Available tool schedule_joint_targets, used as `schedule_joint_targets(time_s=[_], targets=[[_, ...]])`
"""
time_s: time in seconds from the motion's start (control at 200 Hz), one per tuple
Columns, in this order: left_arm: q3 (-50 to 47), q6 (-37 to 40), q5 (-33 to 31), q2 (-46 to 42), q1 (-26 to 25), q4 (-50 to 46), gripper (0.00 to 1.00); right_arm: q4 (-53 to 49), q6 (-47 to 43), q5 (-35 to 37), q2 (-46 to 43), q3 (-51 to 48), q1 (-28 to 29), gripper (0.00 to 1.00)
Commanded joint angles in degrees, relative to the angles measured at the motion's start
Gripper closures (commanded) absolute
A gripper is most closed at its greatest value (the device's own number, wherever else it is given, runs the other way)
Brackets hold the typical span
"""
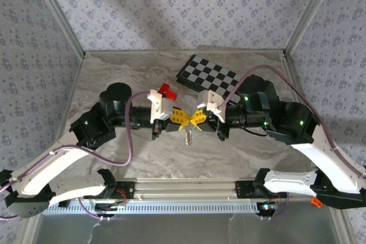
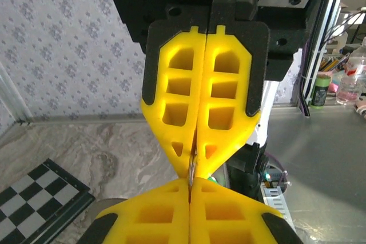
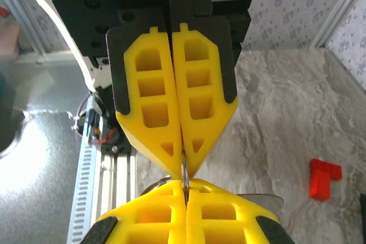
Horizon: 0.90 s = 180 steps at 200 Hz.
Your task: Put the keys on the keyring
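The fingers of our left gripper point(image 1: 184, 120) and right gripper point(image 1: 195, 119) are clamped tight, tip to tip over the middle of the table point(image 1: 131, 155), both pinching the silvery keyring point(image 3: 184, 174); whether the green key is threaded on yet we cannot tell.

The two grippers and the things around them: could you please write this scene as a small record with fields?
left gripper: shut, pinching the keyring
right gripper: shut, pinching the same keyring
gripper tips: meeting tip to tip above the table
red block: on the table, beyond the left gripper
chessboard: flat on the far side, right of centre
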Motion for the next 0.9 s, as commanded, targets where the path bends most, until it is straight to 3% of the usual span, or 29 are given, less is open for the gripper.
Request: schedule_joint_targets(time_s=[0.0, 0.08, 0.245, 0.345, 0.55, 0.895], targets=[[2.0, 1.9, 1.1, 1.1, -0.6, -2.2, 0.94, -5.7, -2.9, 3.9, 2.5, 3.2, 1.5, 1.0], [2.6, 2.5, 1.1, 1.7, -0.6, -2.6, 0.99, -6.9, -3.7, 4.9, 3.8, 3.9, 3.0, 1.0], [1.8, 1.8, 1.0, 1.2, -0.6, -0.7, 1.0, -6.0, -3.1, 7.1, 4.1, 3.4, 4.4, 1.0], [0.4, -0.4, 1.1, -0.6, -0.6, 3.7, 1.0, -0.8, -0.6, 7.6, 2.0, 0.1, 4.9, 1.0], [-2.8, -2.1, -0.4, -4.0, -0.6, 10.8, 1.0, 15.7, 6.5, 7.6, -4.0, -9.3, 5.1, 0.89], [-7.1, -6.7, 1.6, -5.3, -0.6, 19.1, 1.0, 23.2, 7.5, 6.1, -8.3, -13.7, 5.0, 1.0]])
